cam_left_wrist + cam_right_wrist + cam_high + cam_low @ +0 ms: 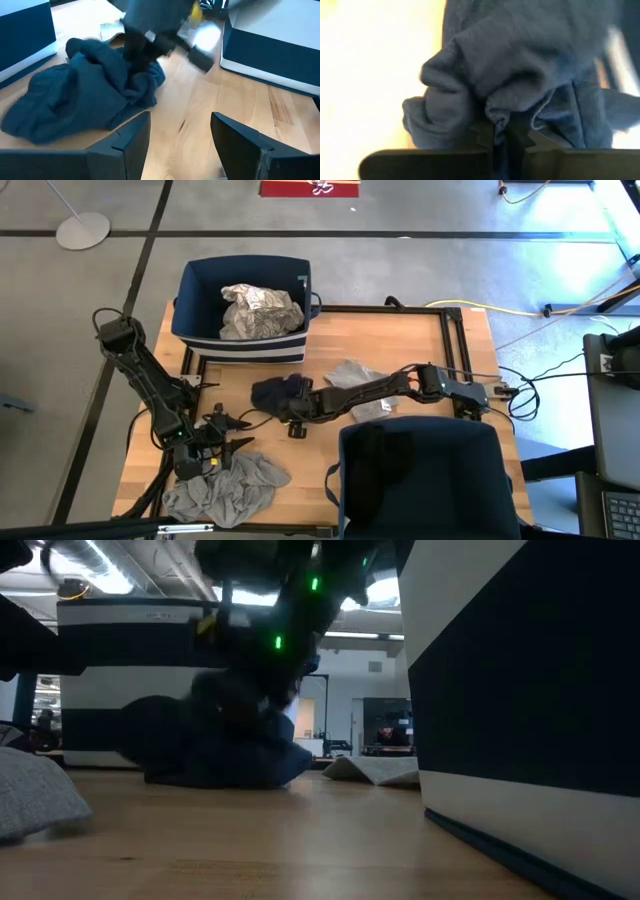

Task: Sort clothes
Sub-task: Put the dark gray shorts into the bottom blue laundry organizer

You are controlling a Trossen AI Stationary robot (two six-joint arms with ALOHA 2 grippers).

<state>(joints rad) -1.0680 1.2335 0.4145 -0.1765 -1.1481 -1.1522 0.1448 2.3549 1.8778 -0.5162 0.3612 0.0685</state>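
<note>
A navy fabric bin with white stripes stands at the wooden table's far edge, holding a crumpled white garment with black pattern. A second navy bin sits at the near right corner; something dark lies inside, too dim to identify. At the table's centre, the right gripper has its fingers pressed together, pinching a fold of the dark navy garment. A pale grey garment lies under that arm. The left gripper, fingers spread, hovers near the left edge above a grey garment.
</note>
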